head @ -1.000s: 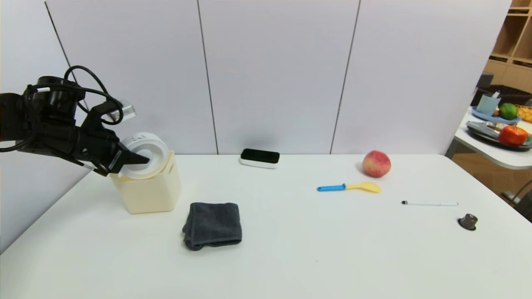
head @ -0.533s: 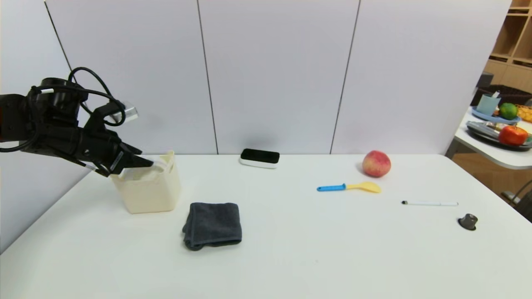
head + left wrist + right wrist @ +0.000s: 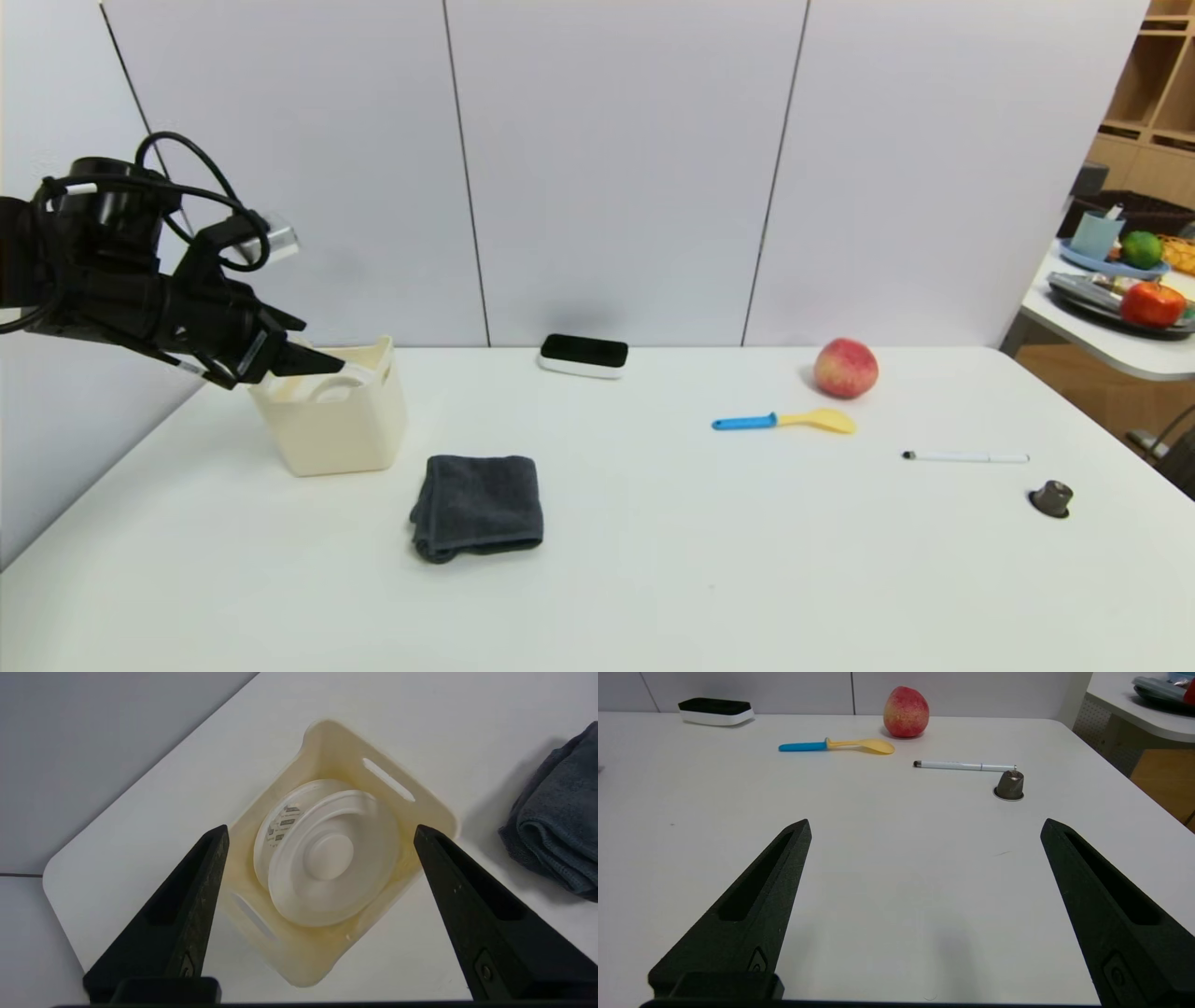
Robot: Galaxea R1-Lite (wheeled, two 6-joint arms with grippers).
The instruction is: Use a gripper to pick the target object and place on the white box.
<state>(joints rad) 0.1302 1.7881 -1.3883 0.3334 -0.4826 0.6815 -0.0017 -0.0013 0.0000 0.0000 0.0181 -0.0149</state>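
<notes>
The white round target object point(image 3: 327, 856) lies tilted inside the cream white box point(image 3: 423, 812), which stands at the table's far left point(image 3: 331, 429). Only the object's rim point(image 3: 336, 378) shows above the box edge in the head view. My left gripper point(image 3: 317, 357) hovers just above the box's left rim, open, with nothing between its black fingers point(image 3: 196, 891). In the left wrist view the gripper point(image 3: 321, 833) looks straight down into the box. My right gripper point(image 3: 924, 826) is open low over bare table near the front, out of the head view.
A folded dark grey towel point(image 3: 478, 504) lies just right of the box. Farther right are a black-topped white device point(image 3: 583, 355), a peach point(image 3: 845, 367), a blue-and-yellow spoon point(image 3: 782, 421), a white pen point(image 3: 965, 457) and a small dark cap point(image 3: 1051, 497). A side table point(image 3: 1092, 322) stands at right.
The left gripper let go of the target object, which dropped into the white box. The jaws opened and the gripper rose slightly.
</notes>
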